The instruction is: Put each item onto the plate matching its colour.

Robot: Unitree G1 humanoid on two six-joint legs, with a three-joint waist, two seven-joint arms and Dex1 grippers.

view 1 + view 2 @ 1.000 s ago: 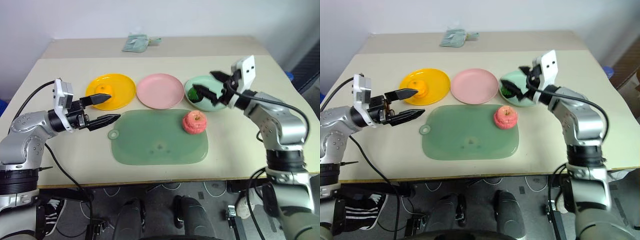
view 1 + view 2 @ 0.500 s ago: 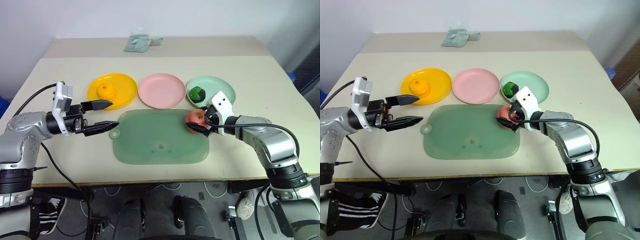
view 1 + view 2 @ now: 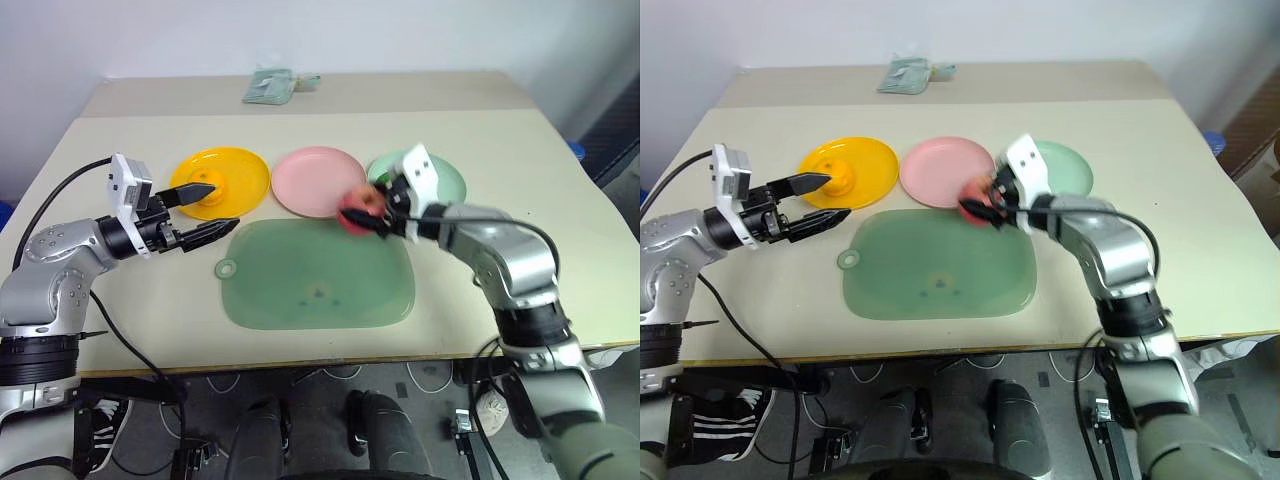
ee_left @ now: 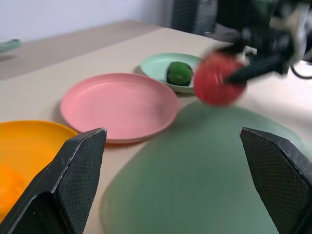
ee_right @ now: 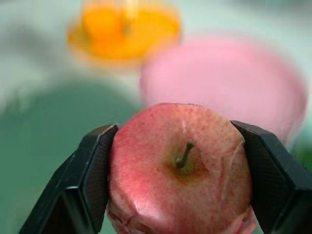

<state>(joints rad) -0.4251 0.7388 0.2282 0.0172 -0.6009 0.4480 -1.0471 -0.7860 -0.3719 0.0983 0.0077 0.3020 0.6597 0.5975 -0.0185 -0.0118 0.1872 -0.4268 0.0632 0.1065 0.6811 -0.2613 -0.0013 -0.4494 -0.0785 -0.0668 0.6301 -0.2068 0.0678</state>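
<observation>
The jaws of the right gripper (image 5: 179, 190) are closed on the red-pink apple (image 5: 179, 192), one black finger pressing on each side of it, with the stem turned toward the wrist camera. The apple is held in the air, above the gap between the pink plate (image 3: 319, 180) and the pale green mat (image 3: 318, 273), just beside the near rim of the pink plate. It touches neither of them.

The jaws of the left gripper (image 3: 209, 209) stand open and hold nothing. Its two fingers point toward the pink plate from the side of the yellow plate (image 3: 220, 183), the upper one over the near rim of the yellow plate.

The orange fruit (image 3: 210, 181) lies on the yellow plate, to the far side of the pink plate from the apple's arm. The dark green fruit (image 4: 179, 73) lies on the mint green plate (image 4: 158, 68), which stands just beside the pink plate on its other side. The pink plate is bare.

All three plates stand in a row on the beige counter (image 3: 120, 300), with the mat in front of the pink plate. A small crumpled packet (image 3: 270, 86) lies well behind the pink plate, near the far edge.
</observation>
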